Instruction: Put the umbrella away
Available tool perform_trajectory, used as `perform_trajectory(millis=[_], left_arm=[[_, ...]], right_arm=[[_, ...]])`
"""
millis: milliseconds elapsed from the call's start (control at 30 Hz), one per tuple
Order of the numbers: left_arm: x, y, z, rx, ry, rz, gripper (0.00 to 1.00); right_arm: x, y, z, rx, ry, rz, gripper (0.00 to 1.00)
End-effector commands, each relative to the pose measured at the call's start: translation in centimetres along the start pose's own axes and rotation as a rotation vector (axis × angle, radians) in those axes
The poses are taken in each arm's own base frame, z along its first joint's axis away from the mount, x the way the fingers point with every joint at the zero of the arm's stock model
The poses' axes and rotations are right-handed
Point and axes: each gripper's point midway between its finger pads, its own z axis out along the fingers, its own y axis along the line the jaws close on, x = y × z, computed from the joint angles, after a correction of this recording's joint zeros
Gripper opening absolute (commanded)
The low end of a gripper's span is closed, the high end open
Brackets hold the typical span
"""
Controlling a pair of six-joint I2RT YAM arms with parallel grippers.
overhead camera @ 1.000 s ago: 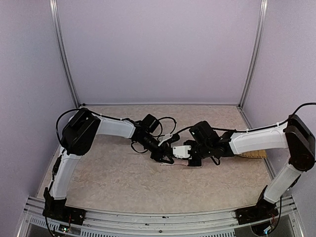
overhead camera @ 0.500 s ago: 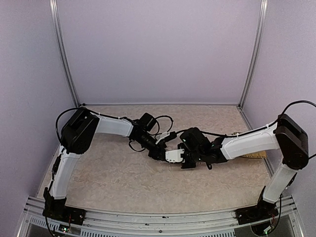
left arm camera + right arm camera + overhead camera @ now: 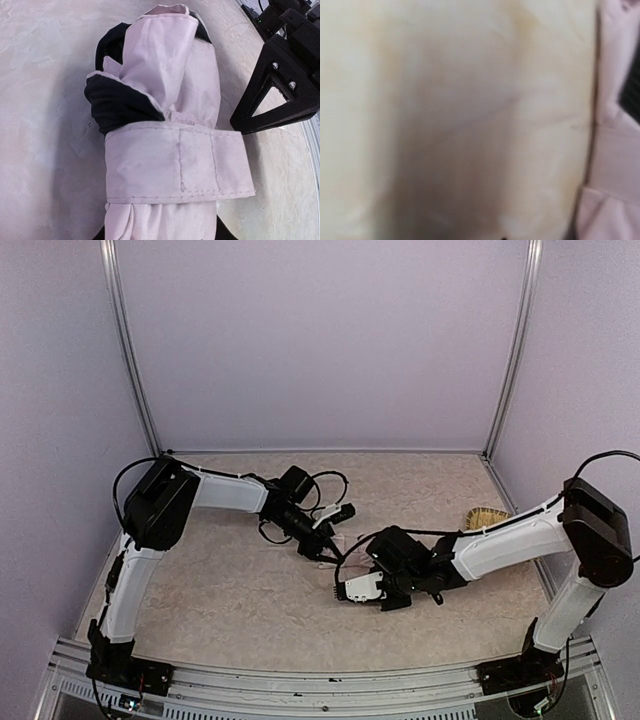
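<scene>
The umbrella [image 3: 165, 130] fills the left wrist view: a folded pale pink bundle with black lining showing at its left, and a pink strap [image 3: 175, 165] wrapped round it. It lies on the table, and my left gripper [image 3: 160, 235] is shut on its near end, with black fingers [image 3: 223, 233] showing at either side. From above, the left gripper [image 3: 328, 548] partly hides the umbrella. My right gripper [image 3: 343, 592] sits just near and right of it, apart. The right wrist view is a blur of table with pink fabric [image 3: 617, 150] at its right edge.
A woven straw mat [image 3: 487, 516] lies at the back right, beside the right forearm. A black cable [image 3: 345, 550] loops between the two grippers. A black part of the right gripper [image 3: 280, 85] stands close to the umbrella's right. The enclosure walls stand on three sides.
My right gripper has left the umbrella beside the left gripper and moved toward the near edge. The left gripper, still holding the umbrella, has drawn slightly back and left.
</scene>
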Motion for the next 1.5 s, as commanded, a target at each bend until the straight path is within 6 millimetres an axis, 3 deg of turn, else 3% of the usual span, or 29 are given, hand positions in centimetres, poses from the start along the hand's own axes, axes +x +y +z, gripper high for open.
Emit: perform_trajectory(millis=[0, 133, 167, 233, 333, 400, 567, 633, 667, 867, 1000, 1100, 1200, 1300, 1367, 1467], left_arm=[[10.8, 2.2, 1.2, -0.083, 0.275, -0.208, 0.00], [10.3, 2.2, 1.2, -0.085, 0.275, -0.184, 0.00], [10.2, 2.2, 1.1, -0.088, 0.274, -0.177, 0.03], [9.5, 2.2, 0.9, -0.104, 0.266, -0.151, 0.20], [7.9, 1.9, 0.4, -0.128, 0.243, -0.077, 0.36], [6.5, 1.7, -0.1, -0.151, 0.219, -0.027, 0.42], [3.6, 1.2, -1.1, -0.195, 0.171, 0.088, 0.64], [2.6, 1.1, -1.5, -0.213, 0.153, 0.120, 0.94], [2.3, 1.1, -1.6, -0.216, 0.145, 0.128, 0.98], [0.7, 1.4, -3.0, -0.270, 0.112, 0.175, 0.99], [-0.5, 1.9, -5.2, -0.326, 0.064, 0.193, 0.99], [-1.9, 0.8, -6.8, -0.283, -0.003, 0.214, 0.99], [-2.4, -1.0, -7.6, -0.235, -0.041, 0.232, 0.99], [-2.5, -2.2, -8.0, -0.251, -0.091, 0.239, 0.99], [-2.0, -2.9, -7.6, -0.267, -0.114, 0.253, 0.98], [-1.4, -3.2, -6.4, -0.321, -0.117, 0.275, 0.95]], right_arm=[[0.5, 2.8, -1.2, -0.101, 0.007, 0.027, 0.17], [-3.2, -1.4, -5.0, 0.024, -0.204, 0.136, 0.18], [-4.0, -2.7, -6.1, 0.053, -0.264, 0.178, 0.21], [-4.6, -5.6, -8.3, 0.123, -0.367, 0.280, 0.28], [-3.8, -10.1, -11.1, 0.239, -0.483, 0.473, 0.34], [-2.6, -12.4, -12.0, 0.267, -0.520, 0.599, 0.35], [-0.2, -15.2, -11.6, 0.241, -0.562, 0.841, 0.38], [0.5, -15.9, -11.1, 0.242, -0.561, 0.895, 0.39], [0.8, -16.1, -10.9, 0.244, -0.564, 0.913, 0.39], [2.3, -17.4, -10.4, 0.235, -0.592, 0.998, 0.41], [3.8, -18.0, -10.6, 0.251, -0.593, 1.049, 0.43], [4.4, -18.0, -10.6, 0.232, -0.604, 1.069, 0.43], [3.6, -16.2, -10.1, 0.144, -0.611, 1.014, 0.44], [0.9, -12.5, -10.0, -0.058, -0.678, 0.903, 0.46], [0.5, -10.3, -9.0, -0.112, -0.645, 0.874, 0.57], [1.5, -8.9, -7.4, -0.099, -0.590, 0.871, 0.74]])
